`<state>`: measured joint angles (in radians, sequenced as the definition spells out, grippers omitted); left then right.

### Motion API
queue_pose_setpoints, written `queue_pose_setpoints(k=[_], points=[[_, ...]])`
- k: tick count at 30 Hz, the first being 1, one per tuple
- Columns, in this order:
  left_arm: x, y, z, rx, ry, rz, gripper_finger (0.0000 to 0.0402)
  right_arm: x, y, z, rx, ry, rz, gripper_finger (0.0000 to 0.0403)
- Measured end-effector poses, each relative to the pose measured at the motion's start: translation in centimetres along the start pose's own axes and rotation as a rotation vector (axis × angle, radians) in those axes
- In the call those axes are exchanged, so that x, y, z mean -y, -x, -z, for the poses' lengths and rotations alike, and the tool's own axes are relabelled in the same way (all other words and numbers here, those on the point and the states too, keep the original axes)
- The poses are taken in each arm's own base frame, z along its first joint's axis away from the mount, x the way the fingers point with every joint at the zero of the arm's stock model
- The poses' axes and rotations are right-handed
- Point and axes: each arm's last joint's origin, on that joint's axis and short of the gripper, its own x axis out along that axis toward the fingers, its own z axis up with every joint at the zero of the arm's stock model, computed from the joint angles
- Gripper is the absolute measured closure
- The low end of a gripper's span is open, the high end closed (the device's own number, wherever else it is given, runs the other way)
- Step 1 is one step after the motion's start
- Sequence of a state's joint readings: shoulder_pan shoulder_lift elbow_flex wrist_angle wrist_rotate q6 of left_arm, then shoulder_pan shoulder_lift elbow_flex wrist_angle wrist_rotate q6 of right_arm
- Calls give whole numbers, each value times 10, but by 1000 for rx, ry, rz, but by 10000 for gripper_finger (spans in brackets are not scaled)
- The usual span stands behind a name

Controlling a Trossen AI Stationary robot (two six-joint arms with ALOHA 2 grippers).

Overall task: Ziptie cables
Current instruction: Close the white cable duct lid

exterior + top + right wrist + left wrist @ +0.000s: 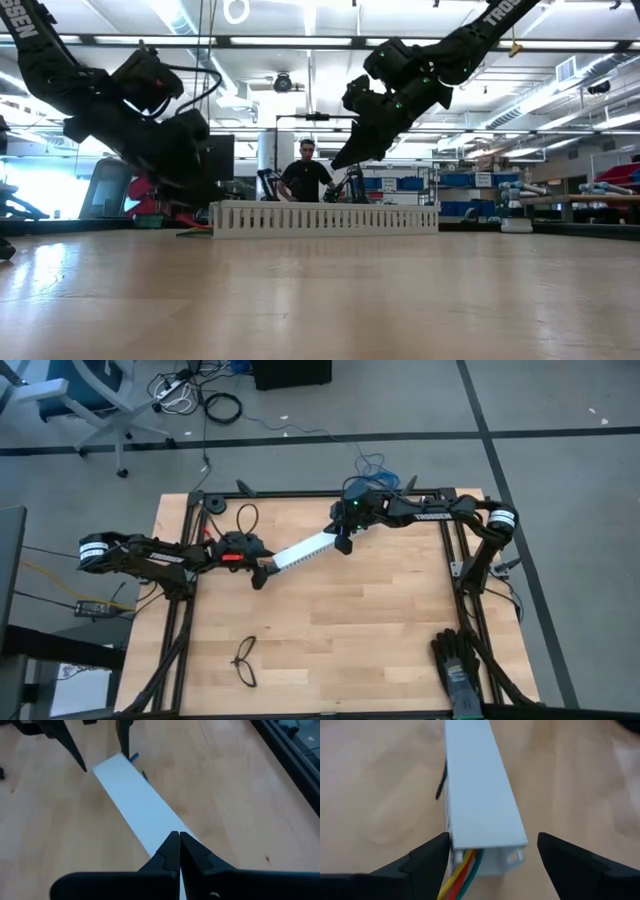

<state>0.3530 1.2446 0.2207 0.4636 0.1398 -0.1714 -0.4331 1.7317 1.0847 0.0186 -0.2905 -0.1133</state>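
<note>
A long white covered duct [303, 549] lies slantwise on the wooden table. The cables [462, 875], yellow, red-orange and green, come out of its open end toward my left gripper. A thin dark strip [440, 784], seemingly the ziptie, shows beside the duct's long side. My left gripper [492, 842] is open, one finger on either side of that open end. My right gripper [179, 839] is shut and hangs over the duct's middle part; in the low view its tip [338, 162] is above the duct's top [325, 206]. My left gripper has one fingertip [440, 842] right at a corner of the duct's open end [451, 840]; whether it touches I cannot tell. The other finger [550, 845] stands clear of the duct. The fingers come slanting down along the duct's length.
Black thin-framed glasses [245, 660] lie near the front edge, left of the middle. A pair of black gloves [458, 665] lies at the front right corner. A dark cable loop [247, 518] sits behind my left arm. Beyond the table stands a person [305, 178].
</note>
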Motion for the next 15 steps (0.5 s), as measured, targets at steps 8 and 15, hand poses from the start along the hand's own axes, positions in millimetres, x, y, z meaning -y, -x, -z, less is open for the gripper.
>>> queue_pose_setpoints(k=[8,15], points=[[11,-1,9,-81,28,59,90,-2,-1,0,-7,-7,-5,403],[22,-3,16,-118,54,9,90,-8,-2,0,-7,0,-17,403]])
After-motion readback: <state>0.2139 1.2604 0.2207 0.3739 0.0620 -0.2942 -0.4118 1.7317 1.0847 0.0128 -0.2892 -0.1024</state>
